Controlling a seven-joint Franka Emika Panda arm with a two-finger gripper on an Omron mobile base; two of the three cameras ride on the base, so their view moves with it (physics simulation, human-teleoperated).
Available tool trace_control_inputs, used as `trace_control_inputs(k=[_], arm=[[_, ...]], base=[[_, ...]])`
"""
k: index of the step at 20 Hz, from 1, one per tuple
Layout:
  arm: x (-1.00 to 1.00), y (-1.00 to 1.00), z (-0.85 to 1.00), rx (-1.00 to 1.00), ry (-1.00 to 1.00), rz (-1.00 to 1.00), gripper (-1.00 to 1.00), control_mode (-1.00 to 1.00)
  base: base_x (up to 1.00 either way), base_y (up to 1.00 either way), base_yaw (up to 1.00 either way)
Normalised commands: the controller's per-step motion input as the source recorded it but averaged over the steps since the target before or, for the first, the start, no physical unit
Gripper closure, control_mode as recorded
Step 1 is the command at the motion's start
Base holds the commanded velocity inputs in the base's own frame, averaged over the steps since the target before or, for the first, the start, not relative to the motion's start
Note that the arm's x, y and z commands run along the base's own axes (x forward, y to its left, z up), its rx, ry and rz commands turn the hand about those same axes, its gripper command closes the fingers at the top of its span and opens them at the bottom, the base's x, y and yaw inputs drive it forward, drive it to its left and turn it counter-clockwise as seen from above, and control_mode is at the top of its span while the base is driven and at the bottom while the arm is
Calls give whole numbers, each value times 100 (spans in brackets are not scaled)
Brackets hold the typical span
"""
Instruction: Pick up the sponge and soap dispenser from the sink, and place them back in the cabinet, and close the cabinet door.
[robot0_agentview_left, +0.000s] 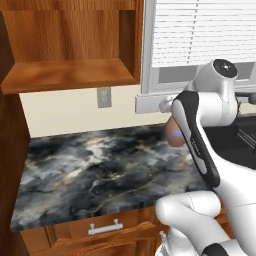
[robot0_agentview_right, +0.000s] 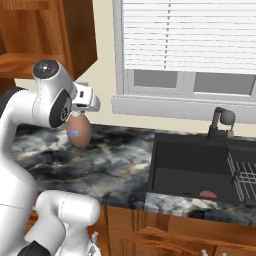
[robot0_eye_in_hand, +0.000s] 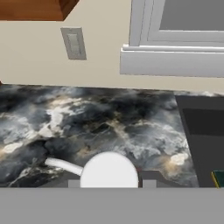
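My gripper (robot0_agentview_right: 78, 115) is shut on the white pump top of the soap dispenser (robot0_agentview_right: 79, 131), an orange-brown bottle with a pale bluish label. It hangs upright above the marble counter (robot0_agentview_right: 110, 165), left of the sink (robot0_agentview_right: 192, 156). In the left base view the soap dispenser (robot0_agentview_left: 173, 133) peeks out behind my forearm. The hand view shows its white pump top (robot0_eye_in_hand: 109, 171) between my fingertips (robot0_eye_in_hand: 149, 183). The green sponge (robot0_agentview_right: 208, 194) with a yellow edge lies on the sink floor near its front wall. The cabinet (robot0_agentview_left: 70, 75) is up at the left with its shelf bare. The cabinet door (robot0_agentview_left: 9, 150) stands open along the left edge.
A dark faucet (robot0_agentview_right: 220, 122) stands behind the sink, and a wire rack (robot0_agentview_right: 245, 176) sits in its right part. A wall outlet (robot0_agentview_left: 104, 97) is below the cabinet. The window sill (robot0_agentview_right: 165, 107) juts out over the counter. Drawer fronts (robot0_agentview_left: 105, 228) run below.
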Motion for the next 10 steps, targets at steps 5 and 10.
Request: trace_control_inputs(k=[5,10], arm=[[0,55,18,-3,0,0,100,-100],[0,49,22,-2,0,0,100,-100]], base=[[0,0,0],[0,0,0]])
